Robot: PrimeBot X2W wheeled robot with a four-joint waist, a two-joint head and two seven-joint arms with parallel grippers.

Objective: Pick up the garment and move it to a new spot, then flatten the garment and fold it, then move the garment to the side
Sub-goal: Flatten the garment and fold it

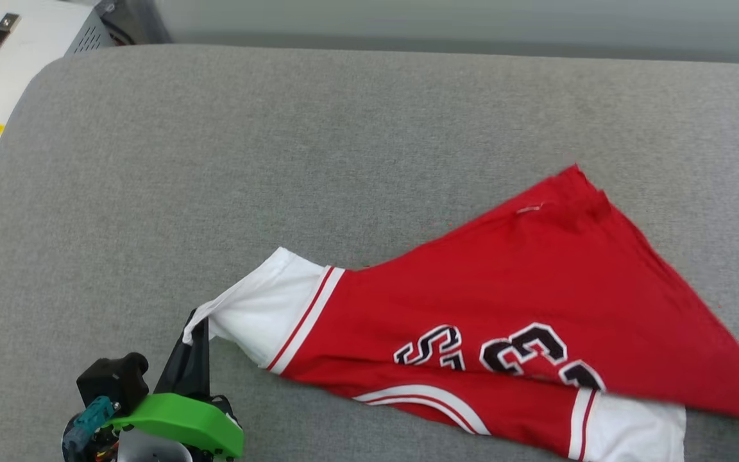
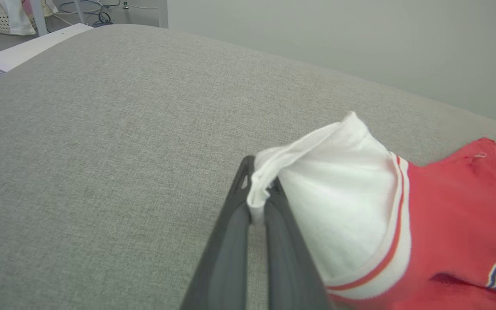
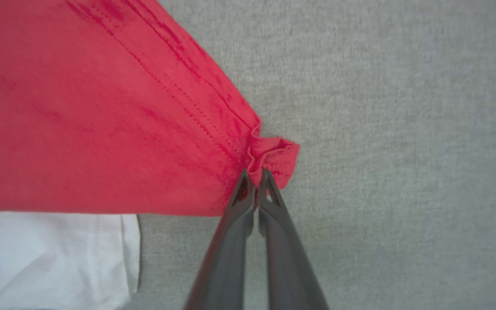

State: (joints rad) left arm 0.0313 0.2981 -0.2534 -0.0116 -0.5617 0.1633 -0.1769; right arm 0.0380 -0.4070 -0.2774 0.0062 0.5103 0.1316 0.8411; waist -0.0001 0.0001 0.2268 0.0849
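**A:** Where does the garment [image 1: 523, 289] lie?

**B:** On the grey cushion [image 1: 280, 128], toward the near right. It runs from a white sleeve [image 1: 267, 308] at the near left across to a red corner at the right edge; the black print shows along the near side; a second white sleeve [image 1: 639, 430] sits partly under the red cloth at the near right.

**A:** And the end effectors?

**B:** Both are clenched on cloth. The left end effector [image 2: 258, 183] pinches the cuff of the near-left sleeve, which rises a little off the cushion there; the right end effector [image 3: 256, 183] pinches a bunched red hem corner [image 3: 274, 155]; between each pair of fingers there is fabric and no other gap.

**A:** Which step is that, then?

**B:** Flattening, I judge. The shirt is down on the cushion but not spread; the red body is doubled over into a triangle with its peak on the far side; no tidy fold has been made yet.

**A:** What does the next move call for?

**B:** Probably drawing the two held points apart to take out the slack; that needs even tension, since each grip is on a thin edge and could slip. The line from sleeve to hem corner runs on a diagonal, so a pull may twist the cloth rather than open it; the doubled body would likely need a fresh grip to lay it out.
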